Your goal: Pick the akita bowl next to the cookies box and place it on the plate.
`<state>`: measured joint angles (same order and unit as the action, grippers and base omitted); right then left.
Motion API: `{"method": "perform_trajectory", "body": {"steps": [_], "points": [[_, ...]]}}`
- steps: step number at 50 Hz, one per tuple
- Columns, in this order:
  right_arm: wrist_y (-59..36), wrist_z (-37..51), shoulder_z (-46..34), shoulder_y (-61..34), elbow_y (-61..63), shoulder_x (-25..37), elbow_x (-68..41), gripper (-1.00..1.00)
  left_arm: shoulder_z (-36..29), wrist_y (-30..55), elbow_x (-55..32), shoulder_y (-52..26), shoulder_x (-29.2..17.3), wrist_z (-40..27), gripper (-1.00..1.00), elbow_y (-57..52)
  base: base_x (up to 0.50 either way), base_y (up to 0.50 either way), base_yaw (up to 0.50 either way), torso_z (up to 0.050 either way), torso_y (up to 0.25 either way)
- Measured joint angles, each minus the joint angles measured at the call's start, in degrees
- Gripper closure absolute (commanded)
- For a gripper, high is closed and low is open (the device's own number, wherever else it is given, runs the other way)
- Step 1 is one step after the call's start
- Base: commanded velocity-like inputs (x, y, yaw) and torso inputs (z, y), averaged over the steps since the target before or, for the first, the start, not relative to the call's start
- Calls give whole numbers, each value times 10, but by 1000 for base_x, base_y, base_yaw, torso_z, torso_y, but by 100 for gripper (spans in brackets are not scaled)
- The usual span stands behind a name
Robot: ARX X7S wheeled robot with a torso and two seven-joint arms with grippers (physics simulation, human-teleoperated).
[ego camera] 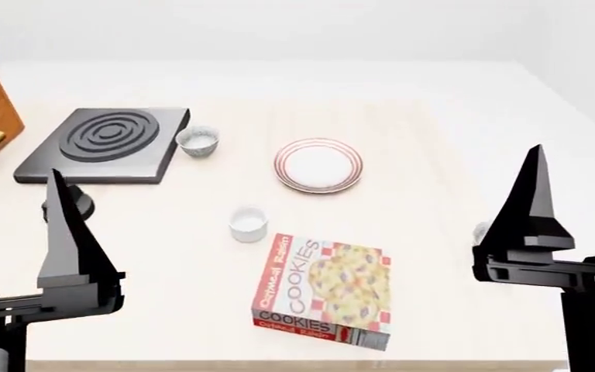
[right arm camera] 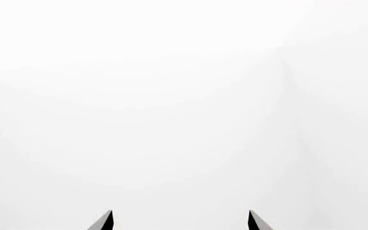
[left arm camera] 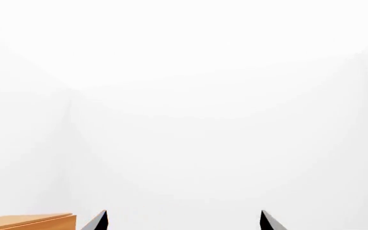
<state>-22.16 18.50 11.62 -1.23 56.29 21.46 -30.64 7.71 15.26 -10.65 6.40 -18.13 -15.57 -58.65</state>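
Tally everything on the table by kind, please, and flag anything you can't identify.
Speckled bowl: 1
White cup: 1
Plate: 1
Cookies box: 1
Burner: 1
Half-hidden behind the arms, kind unclear: 2, a dark item and a pale item
Total: 7
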Motion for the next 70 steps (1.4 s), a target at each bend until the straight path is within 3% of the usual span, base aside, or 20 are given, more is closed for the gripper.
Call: {"method": "perform_trajectory", "body": {"steps": [17, 34, 45, 56, 70], "points": [[5, 6, -5, 1, -1, 8, -3, -100, -5, -1, -6, 1, -12, -13, -100, -1, 471, 0, 0, 0, 1], [-187, 70, -22, -223, -32, 111, -100, -100, -10, -11, -8, 4, -20, -21, -100, 7, 0, 0, 0, 0, 1], [-325, 113, 3, -318, -87, 164, -239, -100, -10, -7, -13, 3, -26, -29, -100, 3, 0, 0, 0, 0, 0], [-423, 142, 6, -365, -183, 201, -319, -100, -13, -7, -15, 2, -32, -36, -100, 3, 0, 0, 0, 0, 0], [-439, 133, -13, -368, -307, 219, -299, -100, -17, -8, -17, 2, -39, -44, -100, 3, 0, 0, 0, 0, 0]]}}
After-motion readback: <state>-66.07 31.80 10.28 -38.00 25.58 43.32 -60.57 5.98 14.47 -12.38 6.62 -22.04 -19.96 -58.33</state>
